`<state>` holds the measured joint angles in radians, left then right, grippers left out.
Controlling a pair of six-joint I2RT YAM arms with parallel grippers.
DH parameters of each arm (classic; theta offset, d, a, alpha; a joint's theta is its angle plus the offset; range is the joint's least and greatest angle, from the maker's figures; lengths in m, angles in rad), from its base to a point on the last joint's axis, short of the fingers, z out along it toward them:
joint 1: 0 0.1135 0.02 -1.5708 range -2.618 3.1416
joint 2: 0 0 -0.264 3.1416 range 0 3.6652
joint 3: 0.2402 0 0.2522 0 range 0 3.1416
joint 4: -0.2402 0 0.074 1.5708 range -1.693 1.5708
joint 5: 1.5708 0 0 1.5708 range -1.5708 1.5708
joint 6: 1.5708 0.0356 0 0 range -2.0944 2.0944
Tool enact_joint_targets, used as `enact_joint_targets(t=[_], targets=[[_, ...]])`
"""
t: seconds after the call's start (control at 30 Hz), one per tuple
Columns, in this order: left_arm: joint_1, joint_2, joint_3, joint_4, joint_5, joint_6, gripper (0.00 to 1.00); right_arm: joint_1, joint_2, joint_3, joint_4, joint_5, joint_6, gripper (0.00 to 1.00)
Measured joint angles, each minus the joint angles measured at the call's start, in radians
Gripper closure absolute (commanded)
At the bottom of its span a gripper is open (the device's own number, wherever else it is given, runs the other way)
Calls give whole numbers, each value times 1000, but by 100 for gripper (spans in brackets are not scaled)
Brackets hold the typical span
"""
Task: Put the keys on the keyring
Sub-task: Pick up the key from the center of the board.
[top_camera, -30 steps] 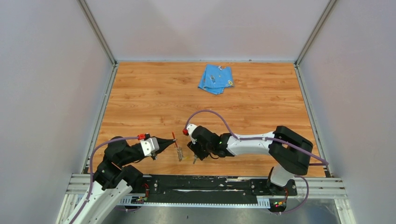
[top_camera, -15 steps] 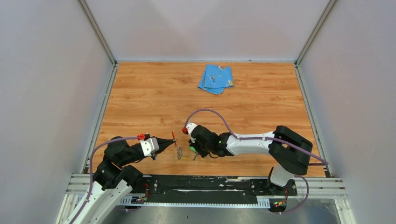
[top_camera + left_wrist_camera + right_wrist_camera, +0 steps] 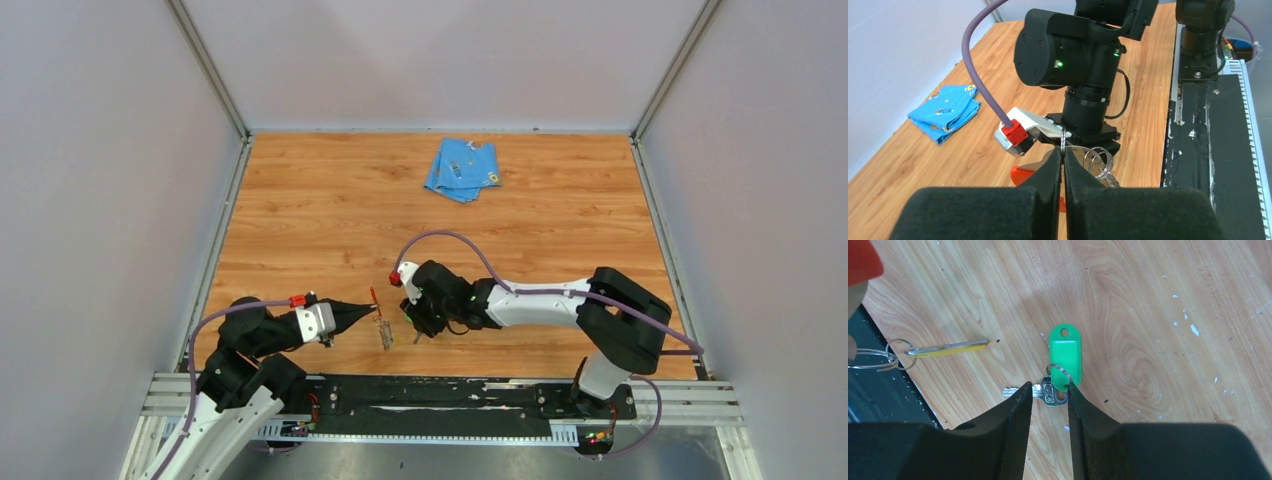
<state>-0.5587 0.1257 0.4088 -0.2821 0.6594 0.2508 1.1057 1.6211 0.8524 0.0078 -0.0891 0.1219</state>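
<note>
Our right pincer (image 3: 1048, 390), fingers apart, hangs right over the green key (image 3: 1065, 352), tag pointing to 12 o'clock, while our left pincer (image 3: 1063, 157) pinches the keyring (image 3: 1096, 162) off at 9 o'clock.

Two slim arms, the left arm (image 3: 260, 335) and the right arm (image 3: 530, 298), wear white shells over black joints. A purple cable (image 3: 455, 240) arcs along each one to a small red plug (image 3: 1014, 132) at the wrist. A green light (image 3: 1059, 64) glows on the right's fat black cylindrical housing. The wedge-shaped fingers (image 3: 1015, 415) are matte black plastic.
</note>
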Motion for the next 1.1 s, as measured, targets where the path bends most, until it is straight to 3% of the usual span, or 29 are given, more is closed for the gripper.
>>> enact_joint_targets(t=[0.47,1.1], targets=[[0,2,-1,0,37,-5,100,-88,5,2,7,-187,-96,54],[0,2,-4,1,37,-5,100,-134,67,20,57,-323,-146,65]])
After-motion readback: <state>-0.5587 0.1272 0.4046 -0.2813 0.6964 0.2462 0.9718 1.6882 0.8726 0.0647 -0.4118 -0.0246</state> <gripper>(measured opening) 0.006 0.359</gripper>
